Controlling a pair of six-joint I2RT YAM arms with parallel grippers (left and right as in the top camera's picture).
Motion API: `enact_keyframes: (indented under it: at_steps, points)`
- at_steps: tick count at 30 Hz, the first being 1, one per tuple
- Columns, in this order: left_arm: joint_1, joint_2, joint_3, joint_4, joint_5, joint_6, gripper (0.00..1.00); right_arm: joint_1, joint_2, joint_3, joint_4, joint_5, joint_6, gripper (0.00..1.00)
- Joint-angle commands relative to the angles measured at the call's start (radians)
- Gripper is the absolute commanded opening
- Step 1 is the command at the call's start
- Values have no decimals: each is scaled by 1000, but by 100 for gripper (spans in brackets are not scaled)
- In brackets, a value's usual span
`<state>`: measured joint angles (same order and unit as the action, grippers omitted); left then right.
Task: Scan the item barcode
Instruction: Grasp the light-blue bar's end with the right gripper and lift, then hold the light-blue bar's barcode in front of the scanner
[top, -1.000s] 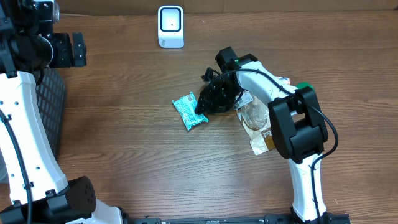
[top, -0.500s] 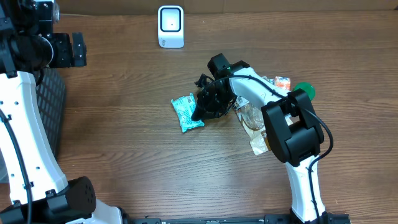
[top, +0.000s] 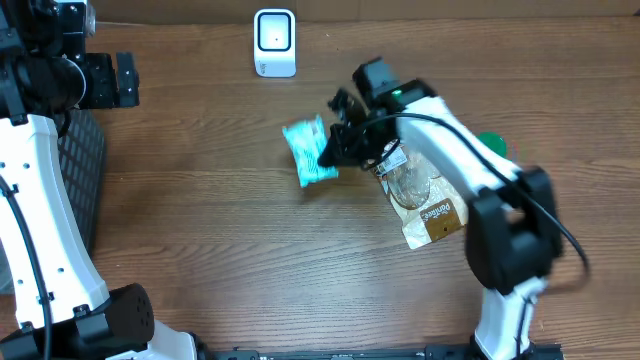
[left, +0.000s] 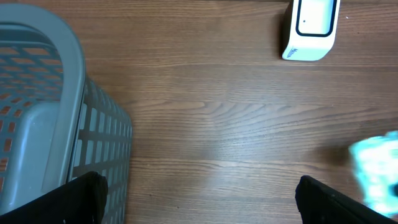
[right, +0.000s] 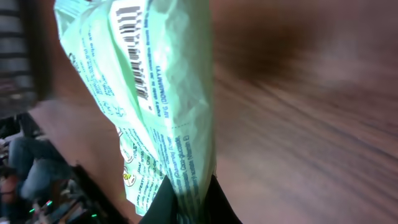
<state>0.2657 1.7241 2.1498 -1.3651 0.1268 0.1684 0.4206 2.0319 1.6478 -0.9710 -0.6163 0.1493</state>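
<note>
A light green wipes packet (top: 308, 150) hangs lifted off the table, pinched at its right edge by my right gripper (top: 332, 152), which is shut on it. In the right wrist view the packet (right: 149, 106) fills the left half, its barcode (right: 129, 17) showing near the top, the black fingertips (right: 163, 205) clamped on its lower end. The white barcode scanner (top: 274, 42) stands at the back of the table, up and left of the packet. My left gripper (left: 199, 199) stays wide open over bare wood, far left; the scanner (left: 311, 28) and a blurred edge of the packet (left: 376, 171) show in its view.
A grey mesh basket (left: 43, 118) stands at the left edge. Right of the packet lie a clear plastic item with a brown-labelled pouch (top: 428, 212), a small orange-and-white thing (top: 455, 130) mostly behind the arm, and a green object (top: 490, 143).
My right gripper closed on the green packet and raised it off the table, carrying it up and slightly toward the scanner. The left arm has not moved.
</note>
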Motion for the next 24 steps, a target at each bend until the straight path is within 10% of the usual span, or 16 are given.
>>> enact_keyframes:
  at_steps: [1, 24]
  points:
    - [2, 3, 20, 1, 0, 19, 100, 12, -182, 36, -3, -14, -32, 4]
    - [2, 3, 20, 1, 0, 19, 99, 18, -409, 95, -129, 180, 46, 4]
